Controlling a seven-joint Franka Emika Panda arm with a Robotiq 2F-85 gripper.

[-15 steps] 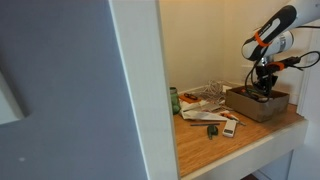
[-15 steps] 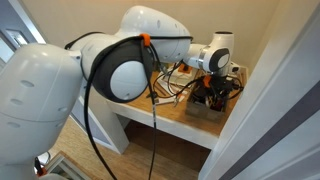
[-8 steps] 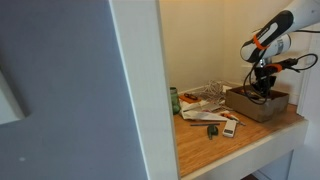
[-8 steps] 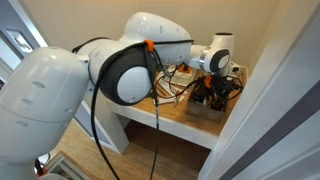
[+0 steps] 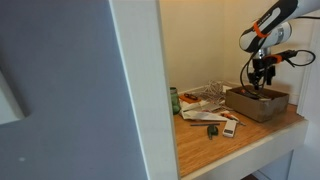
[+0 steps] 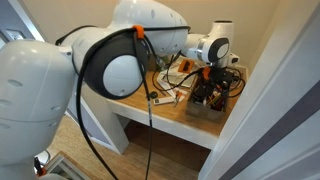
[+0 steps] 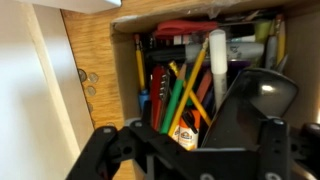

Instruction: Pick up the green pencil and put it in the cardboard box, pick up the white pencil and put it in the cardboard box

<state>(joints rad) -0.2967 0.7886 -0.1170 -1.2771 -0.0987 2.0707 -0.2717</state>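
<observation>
In an exterior view, the black two-fingered gripper (image 5: 262, 78) of the white robot arm (image 5: 272, 22) hung just above the shallow brown cardboard box (image 5: 258, 106) at the far end of the wooden tabletop (image 5: 240, 136); from this distance its fingers could not be read. On the same tabletop stood an upright green container (image 5: 174, 100), beside a heap of loose papers (image 5: 205, 96), with a small round green lump (image 5: 212, 130) nearer the front edge. From the opposite side, in an exterior view dominated by the arm's bulky white joints (image 6: 120, 60), the gripper (image 6: 212, 86) was poised over the box (image 6: 203, 108), which sat near the end of the table (image 6: 172, 108). The wrist view looked straight down into the box (image 7: 200, 12), crowded with pens and pencils. The thin green pencil (image 7: 172, 100) lay inside it, slanted among red and yellow sticks, and a thicker white pencil (image 7: 217, 70) lay just beside them, next to a glossy black object (image 7: 255, 100). The gripper (image 7: 190, 150) hovered above with its dark fingers (image 7: 108, 148) spread wide apart, nothing between them.
</observation>
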